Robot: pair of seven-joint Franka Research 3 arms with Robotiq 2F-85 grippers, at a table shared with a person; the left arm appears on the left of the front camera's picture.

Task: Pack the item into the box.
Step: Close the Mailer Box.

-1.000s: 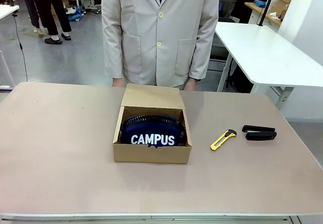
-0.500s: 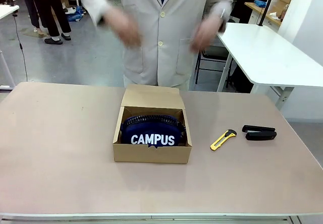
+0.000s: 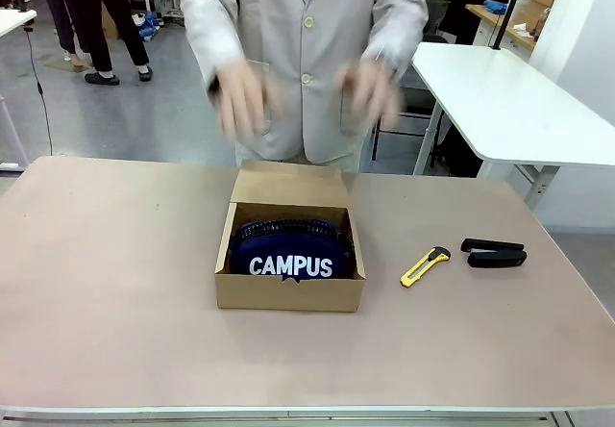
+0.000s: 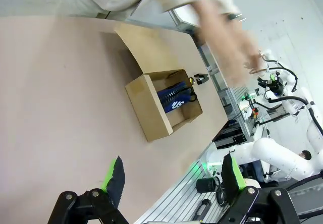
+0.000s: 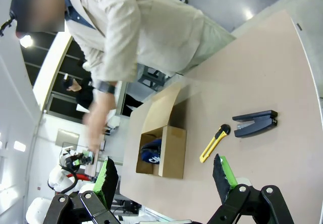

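Navy fabric, soft and rounded, meets us in the front view: the item (image 3: 290, 251) sits inside the box (image 3: 288, 294) at the table's middle, filling it nearly wall to wall, with the lid flap standing open on the far side. Both hands of the person (image 3: 240, 100) are blurred above the far edge. We judge the pouch light and squashy, not fragile, and best pinched at its black-trimmed upper edge, since cardboard hems in its sides. In the left wrist view the left gripper (image 4: 174, 176) hangs spread wide and empty, well apart from the box. In the right wrist view the right gripper (image 5: 164, 176) is likewise spread and holds nothing; the pouch seems, as far as we can tell, tucked low in the box
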